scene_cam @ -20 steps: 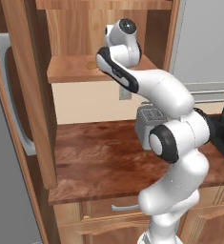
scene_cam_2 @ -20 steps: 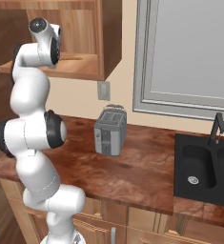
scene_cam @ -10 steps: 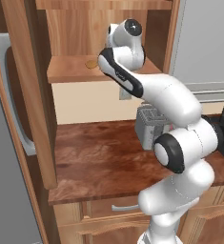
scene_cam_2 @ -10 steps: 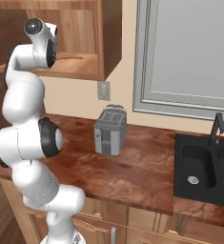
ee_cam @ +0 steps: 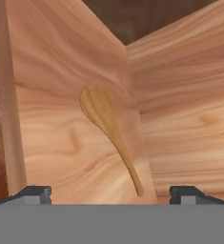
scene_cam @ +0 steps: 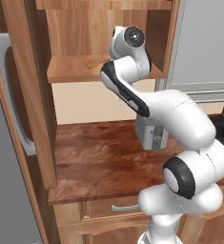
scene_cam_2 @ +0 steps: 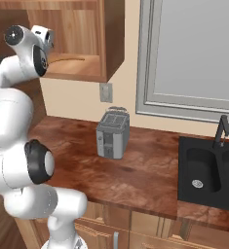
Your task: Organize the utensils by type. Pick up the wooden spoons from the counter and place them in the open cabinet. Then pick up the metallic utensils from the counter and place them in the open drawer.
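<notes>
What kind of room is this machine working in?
It looks like a kitchen, computer-drawn: a wood-grain counter with a toaster on it, a black sink with a tap set into it, and an open wall cabinet holding a wooden spoon.

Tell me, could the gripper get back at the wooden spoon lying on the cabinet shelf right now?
Probably yes. The gripper is open and faces the wooden spoon, which lies flat on the cabinet shelf with nothing between.
</notes>
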You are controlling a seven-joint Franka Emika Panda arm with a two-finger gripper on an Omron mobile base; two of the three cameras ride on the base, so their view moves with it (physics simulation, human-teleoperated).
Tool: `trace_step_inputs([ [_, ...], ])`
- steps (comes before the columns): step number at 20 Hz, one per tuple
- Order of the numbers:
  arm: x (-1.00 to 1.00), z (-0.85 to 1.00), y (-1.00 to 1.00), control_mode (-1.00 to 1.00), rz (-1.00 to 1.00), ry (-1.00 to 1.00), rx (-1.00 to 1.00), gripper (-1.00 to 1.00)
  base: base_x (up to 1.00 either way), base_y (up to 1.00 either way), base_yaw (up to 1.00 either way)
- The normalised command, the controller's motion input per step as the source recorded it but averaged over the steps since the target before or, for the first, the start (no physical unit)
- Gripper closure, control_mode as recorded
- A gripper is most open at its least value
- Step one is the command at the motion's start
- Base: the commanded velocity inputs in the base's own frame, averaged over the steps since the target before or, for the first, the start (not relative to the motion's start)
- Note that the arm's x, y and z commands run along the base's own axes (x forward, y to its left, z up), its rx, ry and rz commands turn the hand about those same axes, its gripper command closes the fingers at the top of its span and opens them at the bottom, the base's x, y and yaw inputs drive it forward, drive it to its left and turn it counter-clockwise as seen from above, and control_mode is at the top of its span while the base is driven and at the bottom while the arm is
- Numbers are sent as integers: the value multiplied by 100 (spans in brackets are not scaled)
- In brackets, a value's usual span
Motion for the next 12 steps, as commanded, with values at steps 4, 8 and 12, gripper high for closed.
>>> trace_step_inputs([
  [4, -78, 24, -4, -100, -18, -7, 6, -100, 0, 0, 0],
  [8, -88, 17, -6, -100, -24, -5, 8, -100, 0, 0, 0],
  [12, -91, 12, -12, -100, -36, -1, 17, -100, 0, 0, 0],
])
